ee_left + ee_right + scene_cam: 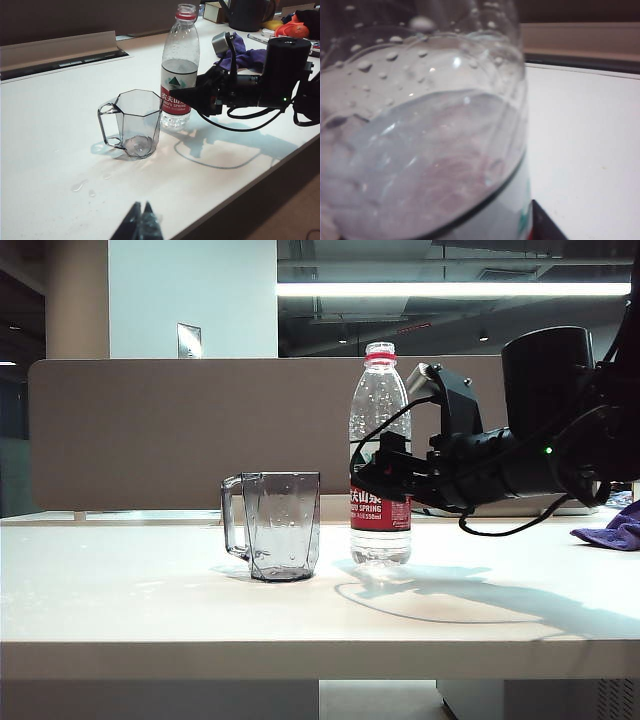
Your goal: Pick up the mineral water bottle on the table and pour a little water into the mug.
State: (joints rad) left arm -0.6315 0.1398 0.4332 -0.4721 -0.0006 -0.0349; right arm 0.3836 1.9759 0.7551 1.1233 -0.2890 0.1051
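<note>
The mineral water bottle [379, 430] [179, 75] stands upright and uncapped on the table [150, 590], just right of the mug [283, 525] [135, 122]. Water [420, 165] fills roughly its lower half. My right gripper [378, 478] [182, 97] reaches in level from the right, its jaws either side of the bottle at the label. One of its fingers [542, 222] lies against the label; the other is hidden, so the grip is unclear. The mug looks empty, its handle turned away from the bottle. My left gripper [141, 206] hangs shut and empty over the table's near edge.
A purple cloth [610, 530] [247, 57] lies behind the right arm. A beige partition [150, 430] runs along the table's back. A dark jug [247, 12] and orange items [295, 30] crowd the far corner. Water drops [77, 186] dot the table near the mug.
</note>
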